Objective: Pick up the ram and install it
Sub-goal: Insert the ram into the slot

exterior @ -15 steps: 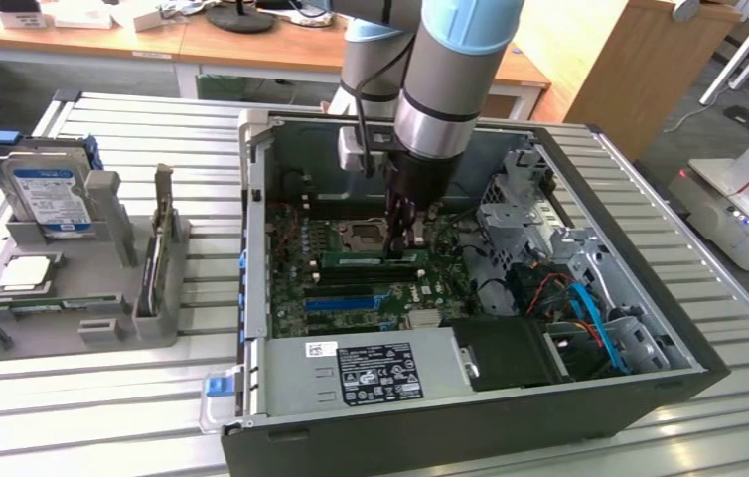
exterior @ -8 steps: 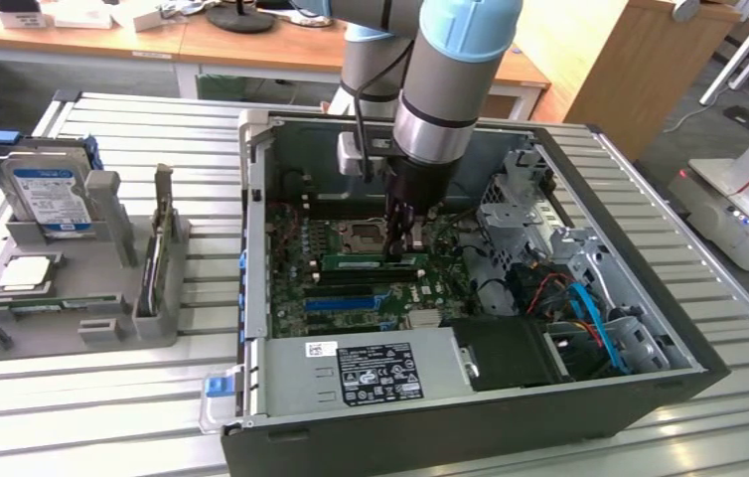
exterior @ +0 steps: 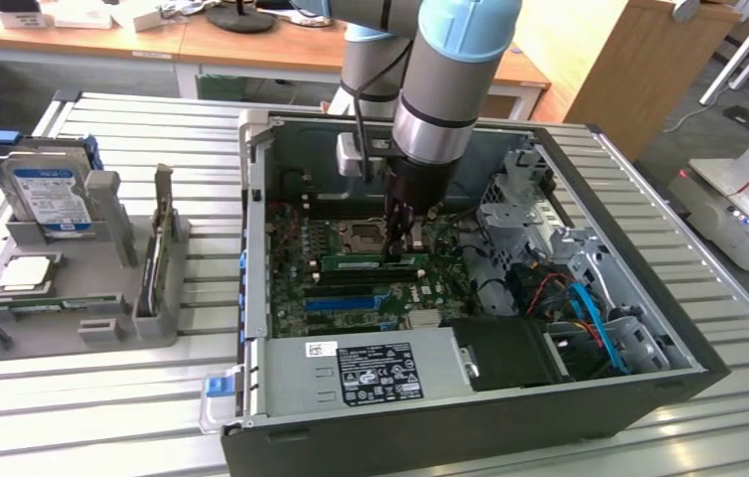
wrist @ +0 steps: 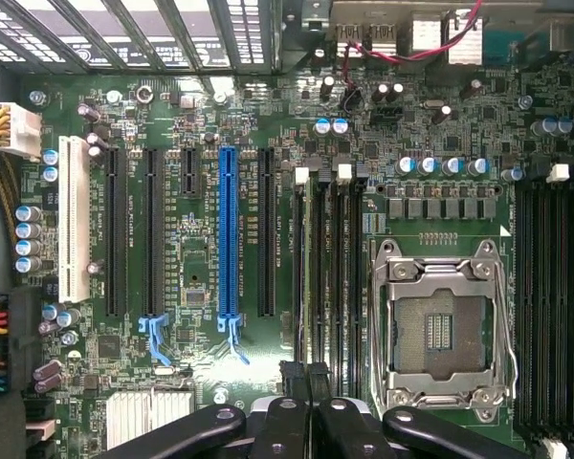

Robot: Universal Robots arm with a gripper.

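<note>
Listing from the exterior view's left.

Holder (exterior: 109, 328) — grey and slotted. Drive (exterior: 46, 194) stood upright in it, CPU (exterior: 28, 273) laid flat in a recess, likely to leave a free edge on each part for grasping.

Case (exterior: 481, 417) — laid on its side with the panel off, presumably to turn the board (exterior: 335, 303) upward for a straight descent.

Ram (exterior: 372, 263) — green, on edge along a slot in mid-board, just beside the empty socket (exterior: 364, 236). Fully seated or merely resting: cannot tell.

Gripper (exterior: 408, 238) — clenched, down inside the case at the ram's end toward the exterior view's right. Fingertips (wrist: 289, 375) pressed together with nothing seen between them, perhaps to form one narrow pushing tip. Touching the ram or just above it: cannot tell.
</note>
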